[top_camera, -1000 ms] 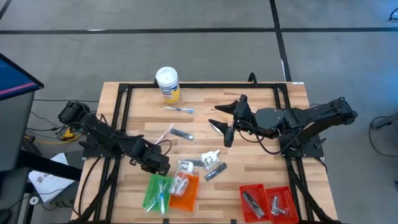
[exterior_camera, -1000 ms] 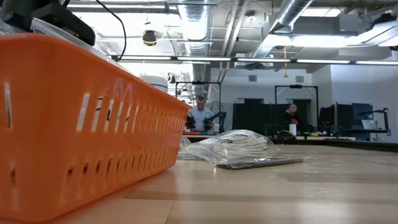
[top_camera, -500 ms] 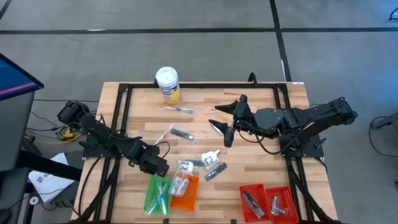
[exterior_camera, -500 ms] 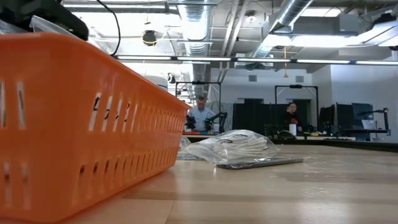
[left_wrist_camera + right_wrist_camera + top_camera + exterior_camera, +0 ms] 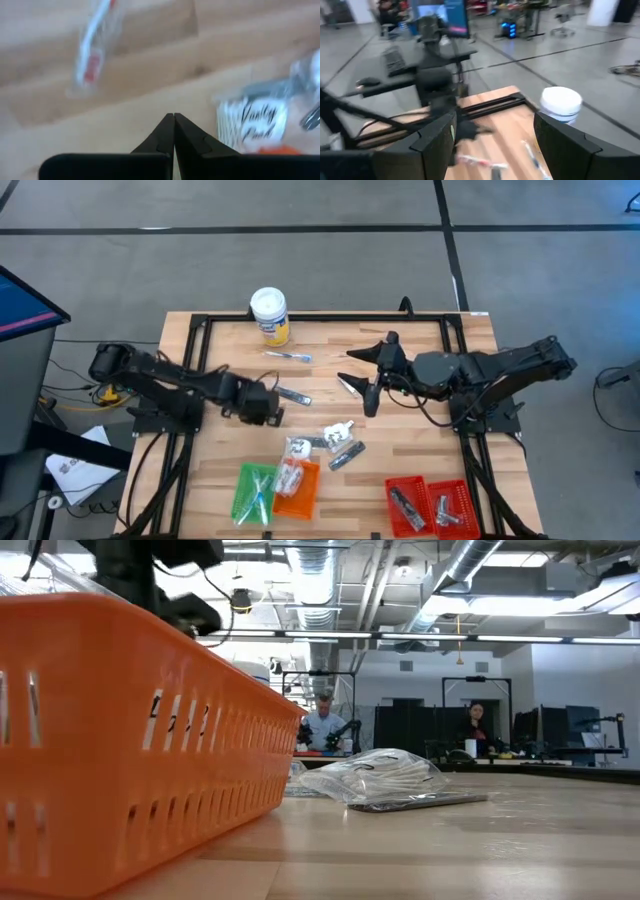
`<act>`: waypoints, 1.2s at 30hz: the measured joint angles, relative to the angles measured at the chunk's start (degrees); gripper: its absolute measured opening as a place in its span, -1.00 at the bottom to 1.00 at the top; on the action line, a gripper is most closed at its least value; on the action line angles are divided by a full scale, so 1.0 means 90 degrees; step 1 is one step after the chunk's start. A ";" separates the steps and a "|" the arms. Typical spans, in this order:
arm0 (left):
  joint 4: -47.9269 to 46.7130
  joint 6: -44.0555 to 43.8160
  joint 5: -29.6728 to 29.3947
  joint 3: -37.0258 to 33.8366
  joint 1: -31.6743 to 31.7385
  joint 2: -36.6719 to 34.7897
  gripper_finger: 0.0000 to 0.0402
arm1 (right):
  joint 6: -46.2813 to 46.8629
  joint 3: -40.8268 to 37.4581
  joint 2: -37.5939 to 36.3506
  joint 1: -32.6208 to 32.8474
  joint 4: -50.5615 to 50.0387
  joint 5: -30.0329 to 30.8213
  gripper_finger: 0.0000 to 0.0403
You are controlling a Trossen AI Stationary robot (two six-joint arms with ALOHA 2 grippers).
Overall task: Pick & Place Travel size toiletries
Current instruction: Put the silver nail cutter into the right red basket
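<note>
Clear-wrapped toothbrush (image 5: 92, 47) lies on the wood just ahead of my left gripper (image 5: 173, 131) — fingers pinched shut, empty. Light, slippery film, I judge — pinch mid-handle. Right gripper (image 5: 368, 385) hangs spread wide.

Pale wooden table (image 5: 420, 470) with black frame rails. Green tray (image 5: 253, 491), orange slotted tray (image 5: 298, 490) and red tray (image 5: 432, 505). White-lidded tub (image 5: 269, 314) with yellow label. White packet (image 5: 254, 121) bearing dark script. Clear-wrapped stick (image 5: 92, 47), white with red. Dark grey tube (image 5: 346, 457). Both arms black.
</note>
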 joint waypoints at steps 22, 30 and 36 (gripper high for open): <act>0.2473 0.5380 0.0569 0.0000 0.3435 -0.0007 -0.99 | 0.3694 -0.2802 -0.1622 -0.1764 0.2407 -0.2200 0.29; 0.2753 0.7322 0.0640 0.0000 0.4217 0.0020 -0.99 | 0.4085 -0.3169 -0.1555 -0.2247 0.3867 -0.2211 0.29; 0.2163 0.6979 0.0651 0.0376 0.4415 0.0793 -1.00 | 0.4390 -0.3171 -0.1348 -0.2446 0.3773 -0.2645 0.29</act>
